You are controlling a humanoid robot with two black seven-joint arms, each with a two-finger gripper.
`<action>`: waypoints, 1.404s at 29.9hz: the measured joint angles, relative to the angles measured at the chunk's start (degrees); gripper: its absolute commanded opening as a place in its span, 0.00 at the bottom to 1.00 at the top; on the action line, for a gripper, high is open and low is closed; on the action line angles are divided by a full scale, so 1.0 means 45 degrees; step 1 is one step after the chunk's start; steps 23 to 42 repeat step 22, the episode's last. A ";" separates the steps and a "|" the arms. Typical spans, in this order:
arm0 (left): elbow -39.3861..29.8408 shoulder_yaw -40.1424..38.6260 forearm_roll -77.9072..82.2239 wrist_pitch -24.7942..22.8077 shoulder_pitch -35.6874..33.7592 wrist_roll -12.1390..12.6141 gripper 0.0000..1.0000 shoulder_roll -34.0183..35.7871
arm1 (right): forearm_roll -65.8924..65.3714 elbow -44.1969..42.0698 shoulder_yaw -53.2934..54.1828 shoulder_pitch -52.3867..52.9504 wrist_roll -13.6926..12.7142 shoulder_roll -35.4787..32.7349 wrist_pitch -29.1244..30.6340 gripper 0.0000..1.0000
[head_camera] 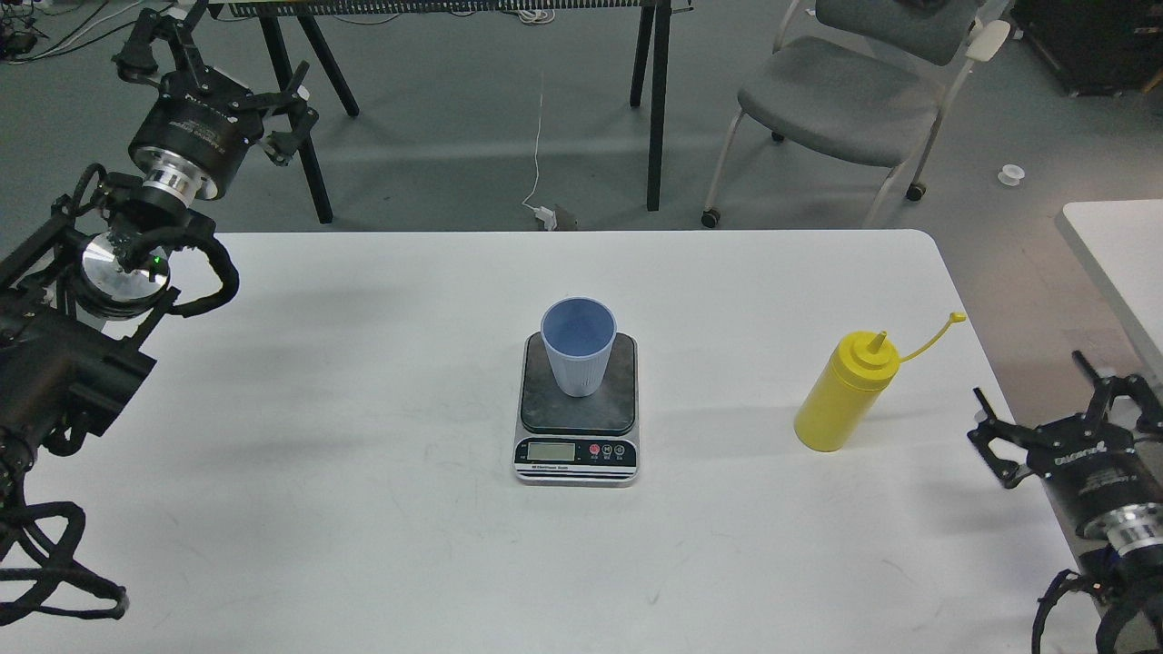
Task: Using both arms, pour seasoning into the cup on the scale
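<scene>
The yellow seasoning bottle [847, 392] stands upright on the white table [363, 509] at the right, its cap strap trailing to the right. The light-blue cup [579, 345] stands upright on the dark platform of the scale [576, 418] at the table's middle. My right gripper [1036, 400] is open and empty at the table's right edge, well to the right of the bottle and apart from it. My left gripper [213, 50] is open and empty, raised beyond the table's far left corner.
A grey chair [845, 91] stands behind the table at the back right. Black table legs [659, 100] stand on the floor behind. Another white table's corner [1118, 254] shows at the far right.
</scene>
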 measured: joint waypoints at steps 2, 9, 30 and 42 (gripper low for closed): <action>0.0000 -0.0020 -0.0052 -0.0092 0.0091 -0.0025 0.99 -0.0014 | -0.0513 -0.0794 0.0057 0.1308 -0.0018 -0.0370 0.0000 0.99; 0.0001 -0.0516 -0.0126 -0.0559 0.0684 -0.0045 0.99 -0.0104 | -0.1423 -0.4158 0.0041 0.6011 0.0025 -0.0472 0.0001 0.99; 0.0034 -0.1027 -0.0144 -0.0659 0.1169 -0.0021 0.99 -0.0043 | -0.1937 -0.9964 -0.1976 1.1429 -0.0027 0.1466 0.0001 0.99; 0.0034 -0.1027 -0.0144 -0.0659 0.1169 -0.0021 0.99 -0.0043 | -0.1937 -0.9964 -0.1976 1.1429 -0.0027 0.1466 0.0001 0.99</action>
